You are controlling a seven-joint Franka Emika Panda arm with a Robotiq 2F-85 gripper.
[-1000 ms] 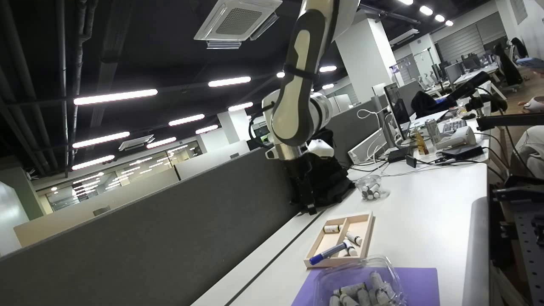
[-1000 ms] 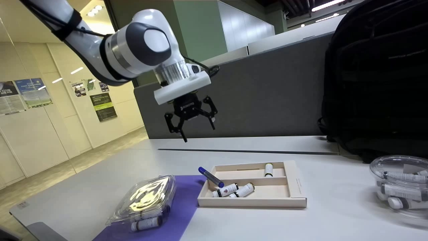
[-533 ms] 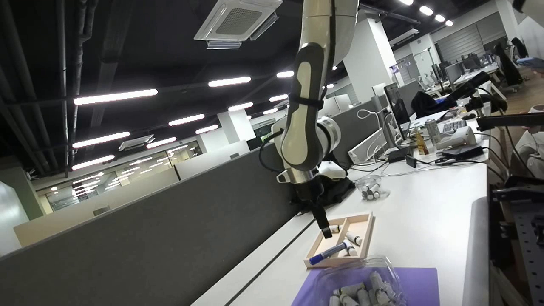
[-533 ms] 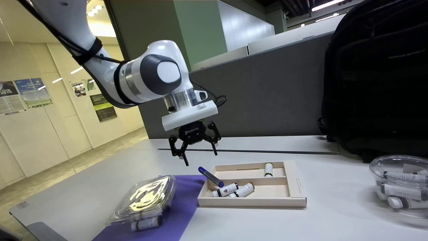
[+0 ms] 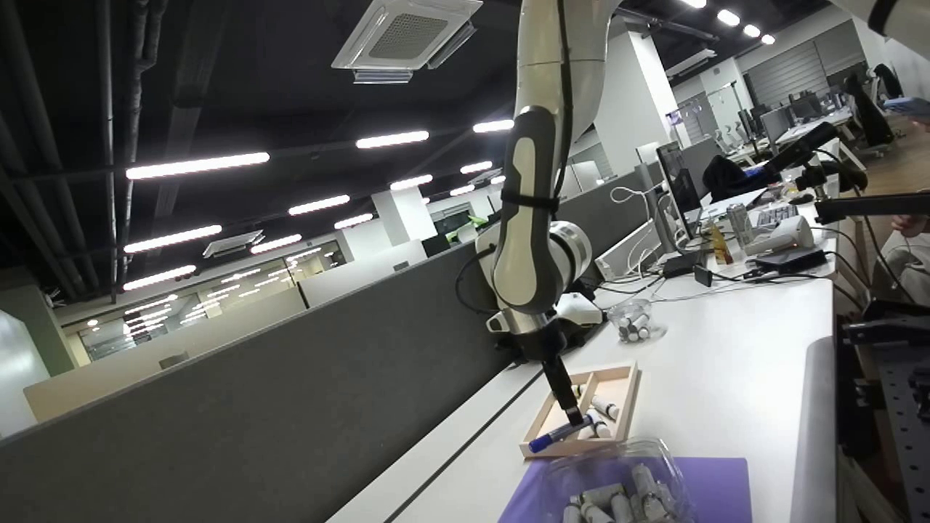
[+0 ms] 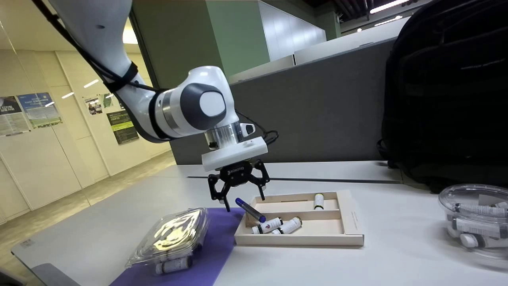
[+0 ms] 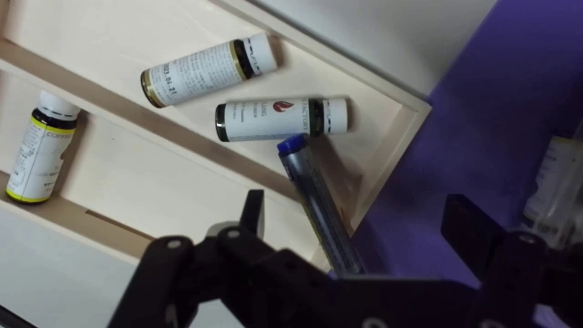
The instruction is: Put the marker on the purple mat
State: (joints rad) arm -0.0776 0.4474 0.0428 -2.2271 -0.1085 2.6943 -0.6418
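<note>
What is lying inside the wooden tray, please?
Two bottles lie in one compartment, a third bottle in the other; the marker slants over the tray's edge. What's beneath the bottles is covered.

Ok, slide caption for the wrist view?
Open pincer over a marker slanting across the edge of the wooden tray, purple mat alongside.

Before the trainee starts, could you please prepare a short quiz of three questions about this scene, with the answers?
1. True or false: the gripper is open and does not hold the marker.
2. How many bottles lie in the wooden tray?
3. Which of these stands on the purple mat? A) backpack B) clear plastic box C) round jar

Key: 1. True. 2. Three: two in one compartment, one in the other. 3. B.
</note>
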